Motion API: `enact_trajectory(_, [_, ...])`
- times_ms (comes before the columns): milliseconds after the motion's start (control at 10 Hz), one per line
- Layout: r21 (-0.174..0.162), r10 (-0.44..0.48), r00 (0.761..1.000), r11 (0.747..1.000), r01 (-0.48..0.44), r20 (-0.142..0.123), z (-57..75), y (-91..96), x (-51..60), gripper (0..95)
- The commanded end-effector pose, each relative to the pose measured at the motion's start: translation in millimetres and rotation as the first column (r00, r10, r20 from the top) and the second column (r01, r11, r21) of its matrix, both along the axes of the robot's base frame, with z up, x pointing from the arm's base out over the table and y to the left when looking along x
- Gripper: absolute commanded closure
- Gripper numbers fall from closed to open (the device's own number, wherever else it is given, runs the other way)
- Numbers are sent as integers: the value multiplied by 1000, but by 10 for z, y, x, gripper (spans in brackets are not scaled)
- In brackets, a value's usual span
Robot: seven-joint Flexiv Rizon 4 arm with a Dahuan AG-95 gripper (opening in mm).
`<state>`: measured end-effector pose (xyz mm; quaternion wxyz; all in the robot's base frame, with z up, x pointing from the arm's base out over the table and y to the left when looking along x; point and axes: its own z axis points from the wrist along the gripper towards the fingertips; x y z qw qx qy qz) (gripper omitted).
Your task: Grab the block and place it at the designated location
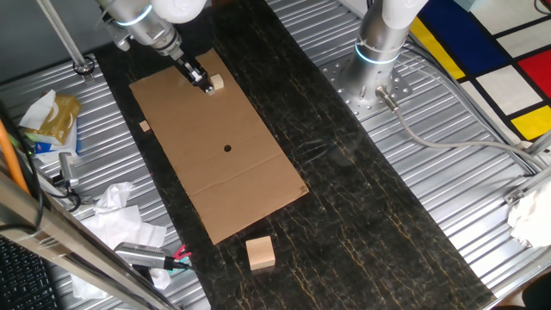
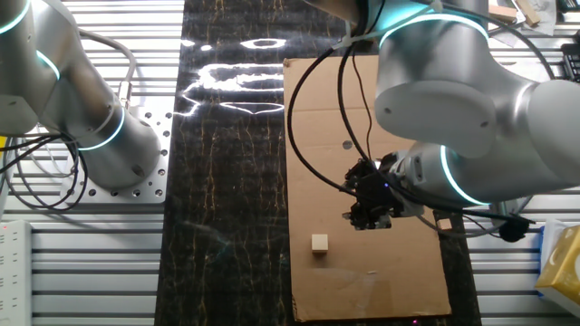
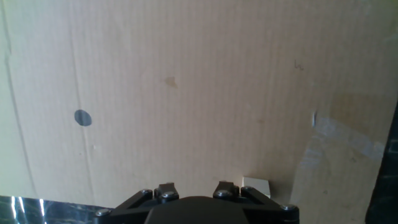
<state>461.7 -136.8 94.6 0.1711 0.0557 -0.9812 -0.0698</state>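
The block (image 1: pixel 217 83) is a tiny pale cube resting on the far end of the brown cardboard sheet (image 1: pixel 250 185). My gripper (image 1: pixel 203 83) hovers just left of it, not around it. From the other fixed view the block (image 2: pixel 319 243) lies apart from the gripper (image 2: pixel 370 214). In the hand view only a corner of the block (image 3: pixel 255 185) shows, to the right of the gripper (image 3: pixel 194 190), whose two finger tops stand apart with nothing between them. The designated location (image 1: pixel 227 147) is a black dot near the sheet's middle, bare, and the dot (image 3: pixel 83 117) also shows at the left of the hand view.
A larger tan wooden block (image 1: pixel 260 252) sits on the dark mat beyond the sheet's near end. A small flat tan chip (image 1: pixel 145 127) lies by the sheet's left edge. Crumpled paper and tools (image 1: pixel 129 228) clutter the left side. A second arm's base (image 1: pixel 379 52) stands at the right.
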Motion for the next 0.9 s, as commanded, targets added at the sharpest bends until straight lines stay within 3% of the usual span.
enact_trajectory(100, [-5, 2, 1000, 1000, -2, -16, -6, 0, -7, 570])
enact_trajectory(400, [-11, 7, 999, 1000, -7, -35, -22, 2, -31, 570])
enact_trajectory(900, [-24, 24, 999, 999, -25, -41, -35, -4, -62, 570])
